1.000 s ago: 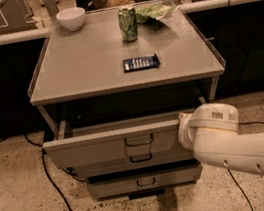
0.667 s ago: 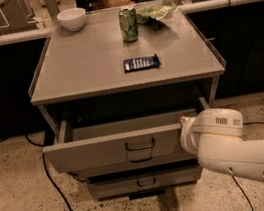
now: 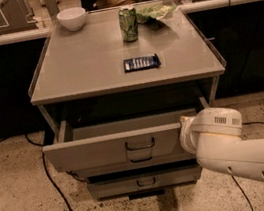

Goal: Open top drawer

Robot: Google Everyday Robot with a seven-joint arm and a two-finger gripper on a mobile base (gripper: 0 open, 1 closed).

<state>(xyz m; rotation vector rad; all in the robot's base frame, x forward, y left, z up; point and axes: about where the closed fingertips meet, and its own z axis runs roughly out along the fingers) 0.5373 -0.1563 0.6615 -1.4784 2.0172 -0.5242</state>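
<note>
Top drawer (image 3: 99, 151) is found pulled out. Gripper (image 3: 186, 131) is seen at its right front corner; grip state cannot be told. Green can (image 3: 128, 23) label is unreadable.

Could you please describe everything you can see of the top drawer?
The top drawer looks like grey-beige metal, with a flat front panel and a small dark loop handle at its centre. It stands partly open and level under the cabinet top, jutting past the lower drawer. No contents show inside. The gripper is at the panel's right end, largely hidden behind the arm's white wrist.
</note>
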